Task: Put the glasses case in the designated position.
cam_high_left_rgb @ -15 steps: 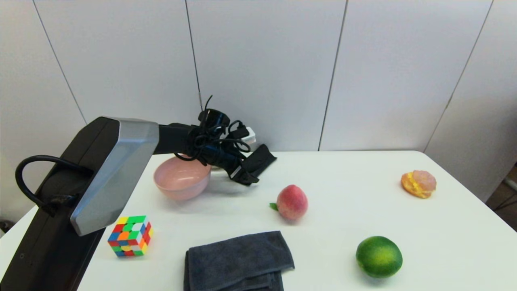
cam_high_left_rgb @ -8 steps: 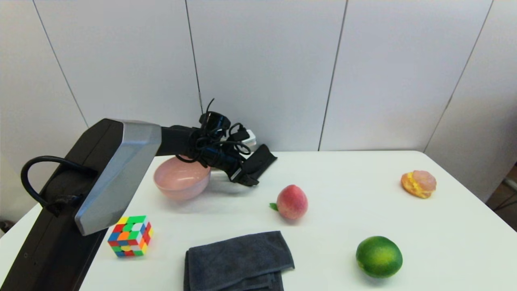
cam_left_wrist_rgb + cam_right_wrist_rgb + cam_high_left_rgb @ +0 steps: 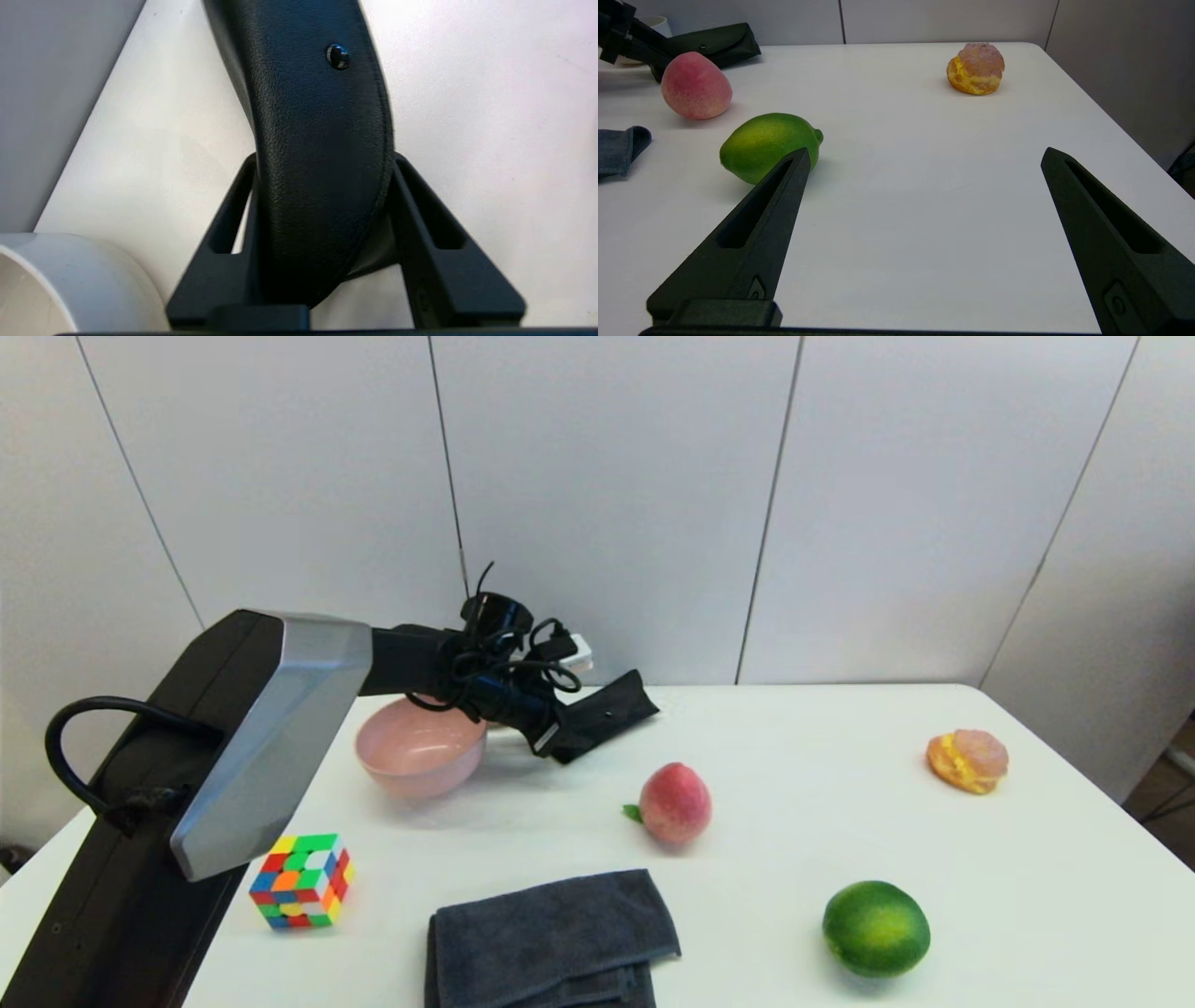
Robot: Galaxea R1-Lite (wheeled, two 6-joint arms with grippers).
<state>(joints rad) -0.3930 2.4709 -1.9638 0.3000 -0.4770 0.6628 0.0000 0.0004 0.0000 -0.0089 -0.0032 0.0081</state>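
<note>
The glasses case (image 3: 611,711) is a flat black pouch with a small snap button (image 3: 337,56). It is at the back of the table, just right of the pink bowl (image 3: 420,747). My left gripper (image 3: 558,735) is shut on the case's near end, one finger (image 3: 233,219) pressing each long side. The case (image 3: 317,140) juts out past the fingertips, low over the white tabletop; I cannot tell if it touches. From the right wrist view the case (image 3: 714,42) shows far off behind the peach. My right gripper (image 3: 925,154) hangs open over bare table, holding nothing.
A peach (image 3: 675,803) lies mid-table and a lime (image 3: 876,929) at the front right. A cream puff (image 3: 968,761) sits far right. A folded dark grey towel (image 3: 551,938) is at the front edge, with a colourful cube (image 3: 301,882) to its left.
The case's free end has swung down and to the right, so it now lies flatter and reaches farther right. The left gripper has stayed about where it was.
</note>
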